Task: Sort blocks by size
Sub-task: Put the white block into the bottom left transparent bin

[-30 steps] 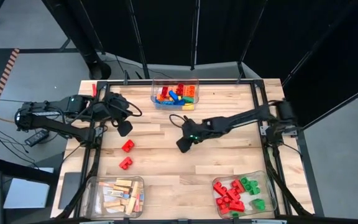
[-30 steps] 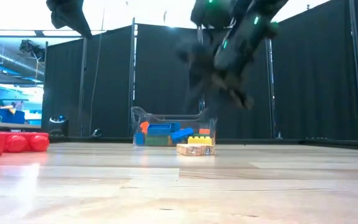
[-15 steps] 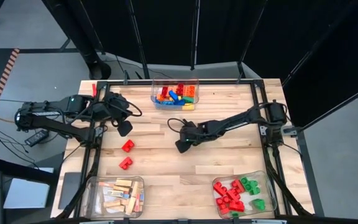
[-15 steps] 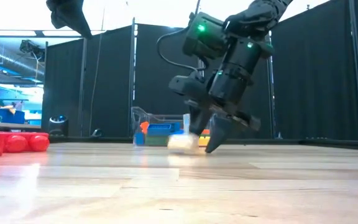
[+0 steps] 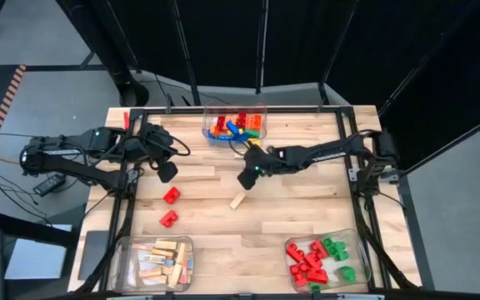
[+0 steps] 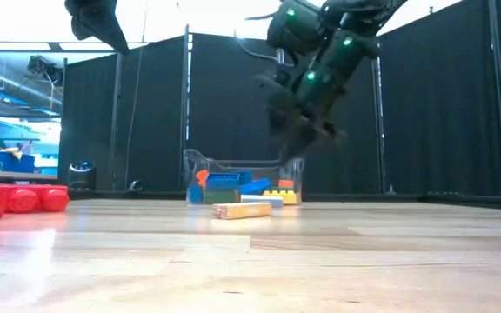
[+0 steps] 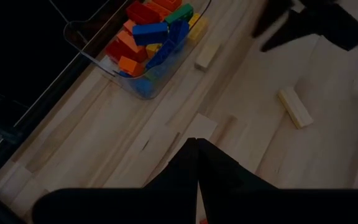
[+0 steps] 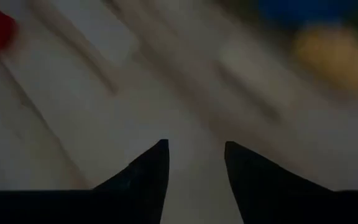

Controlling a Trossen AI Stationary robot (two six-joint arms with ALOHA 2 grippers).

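A pale wooden bar [image 5: 237, 201] lies flat on the table's middle, also seen in the low view [image 6: 242, 209] and the left wrist view [image 7: 295, 107]. My right gripper [image 5: 245, 178] hangs above and just beyond it, open, with nothing between its fingers [image 8: 194, 146]. Two red blocks [image 5: 171, 196] [image 5: 168, 218] lie on the table to the left. A small yellowish block [image 5: 252, 142] lies beside the far bin. My left gripper [image 5: 167, 172] is held shut above the table's left part, with its fingers together in its own wrist view [image 7: 196, 144].
A clear bin [image 5: 236, 125] of mixed coloured blocks stands at the far edge. A bin of wooden bars [image 5: 157, 260] is at the near left. A bin of red and green blocks [image 5: 323, 260] is at the near right. Bare wood lies between them.
My right gripper dropped to the table around the wooden bar. It then rose again and moved toward the far edge without it. The bar has stayed on the table, shifted a little and turned about.
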